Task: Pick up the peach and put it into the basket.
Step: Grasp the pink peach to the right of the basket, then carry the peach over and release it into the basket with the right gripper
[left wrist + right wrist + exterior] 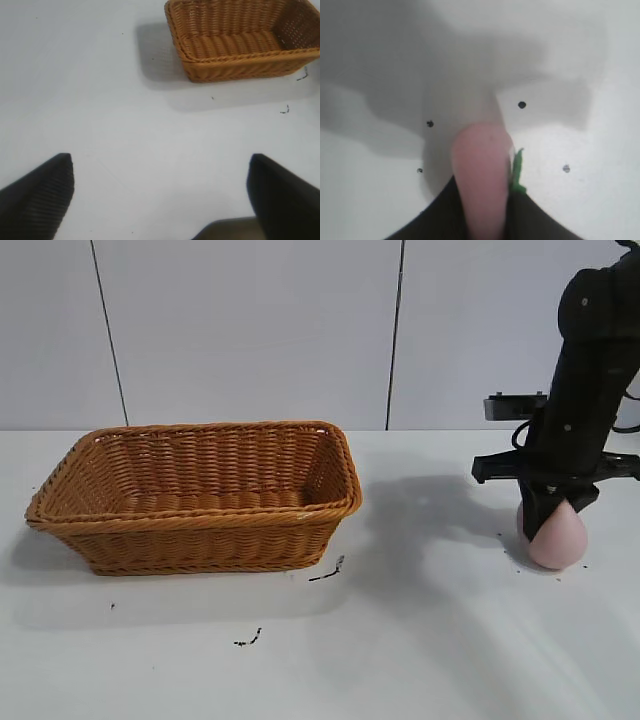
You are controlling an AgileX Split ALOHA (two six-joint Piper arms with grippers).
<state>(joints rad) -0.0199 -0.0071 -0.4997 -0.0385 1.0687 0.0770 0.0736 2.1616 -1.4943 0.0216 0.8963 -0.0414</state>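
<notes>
The pale pink peach (556, 536) sits at the table's right side, squeezed between the fingers of my right gripper (548, 518), which comes down on it from above. In the right wrist view the peach (482, 175) fills the gap between the two dark fingers, with a small green leaf (517, 172) at its side. The orange-brown wicker basket (200, 490) stands at the left of the table, well away from the peach; it also shows in the left wrist view (240, 40). My left gripper (160, 175) is open over bare table, out of the exterior view.
The white table (420, 640) carries a few small black marks (328, 573) in front of the basket and dots near the peach (521, 105). A white panelled wall stands behind.
</notes>
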